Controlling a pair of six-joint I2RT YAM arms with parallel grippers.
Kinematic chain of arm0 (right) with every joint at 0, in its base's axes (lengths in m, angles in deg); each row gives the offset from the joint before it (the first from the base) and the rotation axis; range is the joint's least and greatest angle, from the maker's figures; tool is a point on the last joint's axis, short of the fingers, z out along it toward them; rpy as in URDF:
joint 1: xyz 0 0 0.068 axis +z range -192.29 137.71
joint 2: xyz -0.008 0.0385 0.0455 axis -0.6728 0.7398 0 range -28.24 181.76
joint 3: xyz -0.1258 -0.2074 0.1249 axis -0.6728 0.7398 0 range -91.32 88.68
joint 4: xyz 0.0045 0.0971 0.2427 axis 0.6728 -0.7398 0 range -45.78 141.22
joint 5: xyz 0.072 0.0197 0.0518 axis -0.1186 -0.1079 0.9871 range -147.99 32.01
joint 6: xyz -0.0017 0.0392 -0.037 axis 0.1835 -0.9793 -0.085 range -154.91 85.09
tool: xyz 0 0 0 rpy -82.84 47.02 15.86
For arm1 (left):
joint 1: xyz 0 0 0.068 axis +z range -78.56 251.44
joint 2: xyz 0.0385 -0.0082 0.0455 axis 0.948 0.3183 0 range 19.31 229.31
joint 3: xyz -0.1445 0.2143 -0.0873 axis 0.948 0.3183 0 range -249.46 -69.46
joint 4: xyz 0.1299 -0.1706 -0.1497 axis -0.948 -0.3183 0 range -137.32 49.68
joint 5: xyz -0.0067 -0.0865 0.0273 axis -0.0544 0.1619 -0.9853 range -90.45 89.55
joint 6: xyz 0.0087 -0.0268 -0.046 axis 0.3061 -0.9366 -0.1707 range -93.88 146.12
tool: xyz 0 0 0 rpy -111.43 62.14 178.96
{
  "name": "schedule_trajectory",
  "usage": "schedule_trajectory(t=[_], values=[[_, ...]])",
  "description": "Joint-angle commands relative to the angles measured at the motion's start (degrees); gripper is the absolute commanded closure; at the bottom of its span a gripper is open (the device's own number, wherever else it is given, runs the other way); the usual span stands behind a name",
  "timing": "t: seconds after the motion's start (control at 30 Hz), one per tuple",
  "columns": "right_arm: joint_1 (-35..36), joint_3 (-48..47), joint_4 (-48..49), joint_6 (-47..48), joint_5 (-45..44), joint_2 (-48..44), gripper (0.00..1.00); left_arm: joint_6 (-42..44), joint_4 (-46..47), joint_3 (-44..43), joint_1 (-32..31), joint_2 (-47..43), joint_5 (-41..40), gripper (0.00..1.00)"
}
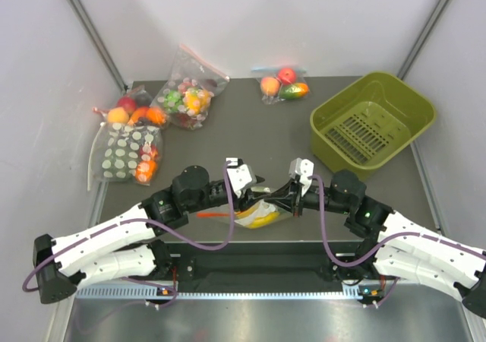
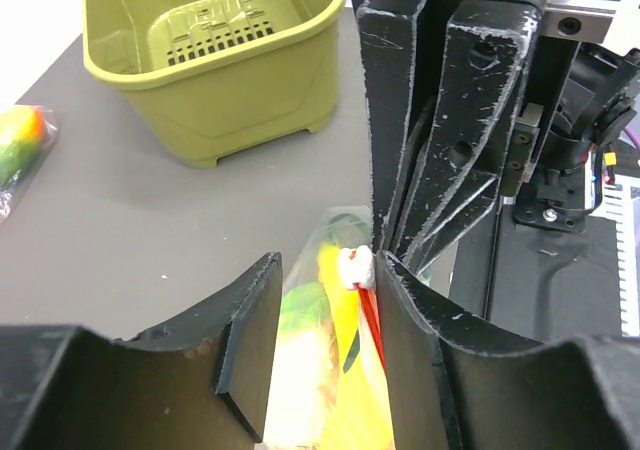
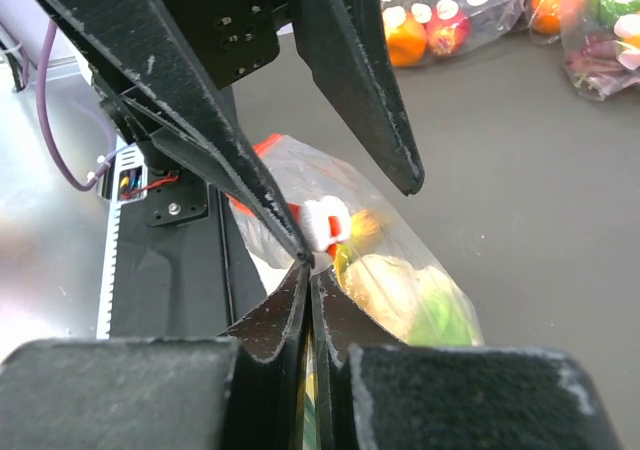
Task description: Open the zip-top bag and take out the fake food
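top: overhead, far | wrists: close, facing each other | shared: zip-top bag (image 1: pixel 258 216)

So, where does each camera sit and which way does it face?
Top external: above and behind the bases, looking down on the grey table; left arm and right arm show.
Left wrist: on the left arm, facing the olive-green plastic basket; open left claw below.
Right wrist: on the right arm, facing the left arm; right claw shut on the clear crinkly zip-top bag.
Shared: both wrist views show that bag.
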Motion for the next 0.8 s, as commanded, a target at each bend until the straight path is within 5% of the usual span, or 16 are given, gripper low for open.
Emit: schedule_trajectory(t=[0.0, 0.43, 0.77], values=[[-0.4, -1.7, 1.3, 0.6, 2.4, -0.4, 1.0, -0.1, 4.6, -0.9, 0.2, -0.7, -1.9, 0.53], [-0.4, -1.9, 1.1, 1.3, 2.5, 0.1, 1.0, -0.9, 3.8, -1.1, 0.2, 1.4, 2.3, 0.59], [-0.4, -1.5, 1.2, 1.4, 2.2, -0.2, 1.0, -6.2, 0.0, -2.8, 0.2, 0.0, 3.5, 0.4]])
